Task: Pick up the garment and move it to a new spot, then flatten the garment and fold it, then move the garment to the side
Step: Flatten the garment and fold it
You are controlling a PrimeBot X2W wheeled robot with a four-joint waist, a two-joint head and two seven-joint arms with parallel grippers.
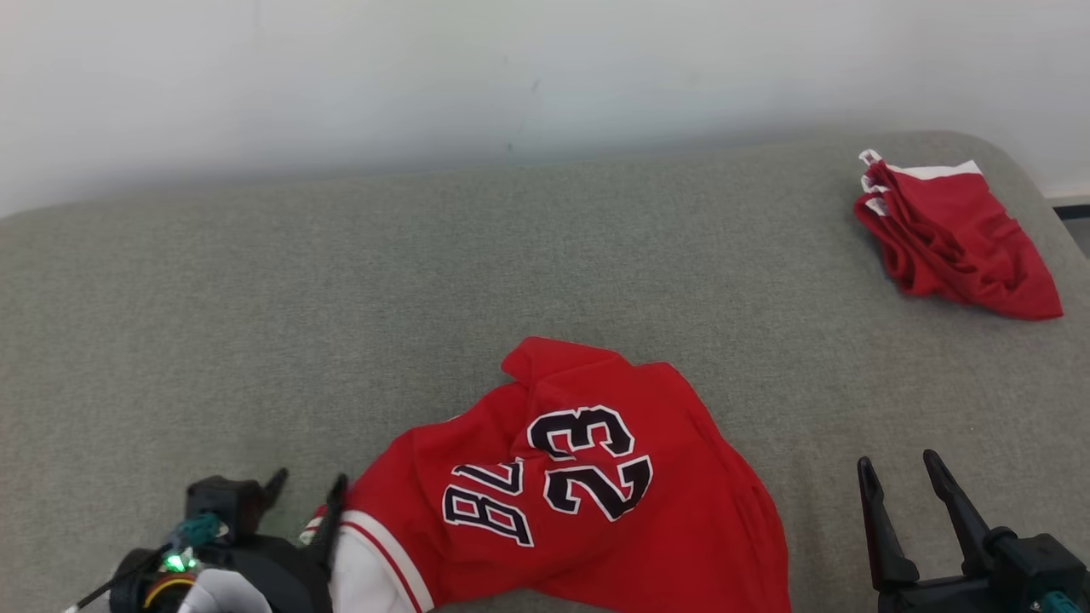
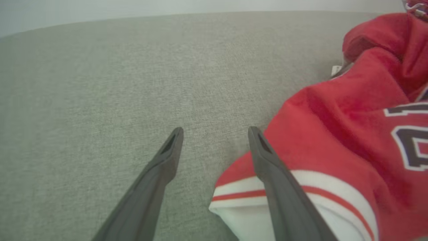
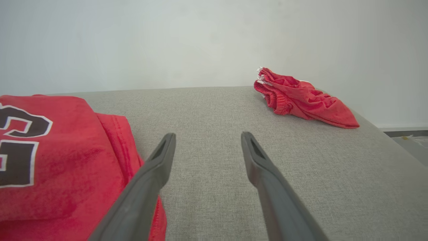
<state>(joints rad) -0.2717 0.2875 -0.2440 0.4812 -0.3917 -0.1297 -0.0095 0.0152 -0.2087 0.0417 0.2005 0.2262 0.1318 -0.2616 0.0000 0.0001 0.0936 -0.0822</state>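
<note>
Red jersey [image 1: 588,485] lies crumpled near the front centre of a grey, coarse-weave padded surface [image 1: 341,298]. Soft fleecy-looking fabric w/ black, white-edged "23" and letters, plus a white band w/ a red stripe at the hem. Left gripper [image 1: 311,478] sits at that hem. Its slim, dark, tapered fingers [image 2: 274,180] are spread wide, one over the white band, grasping nothing. Right gripper [image 1: 897,461] is just right of the jersey, fingers also released and apart. Bunched red shorts [image 1: 954,238] w/ ribbed waistband lie at the far right corner.

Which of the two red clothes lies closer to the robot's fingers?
The red jersey printed with 23, crumpled beside the left fingers; the other red garment lies bundled at the far right corner.
</note>
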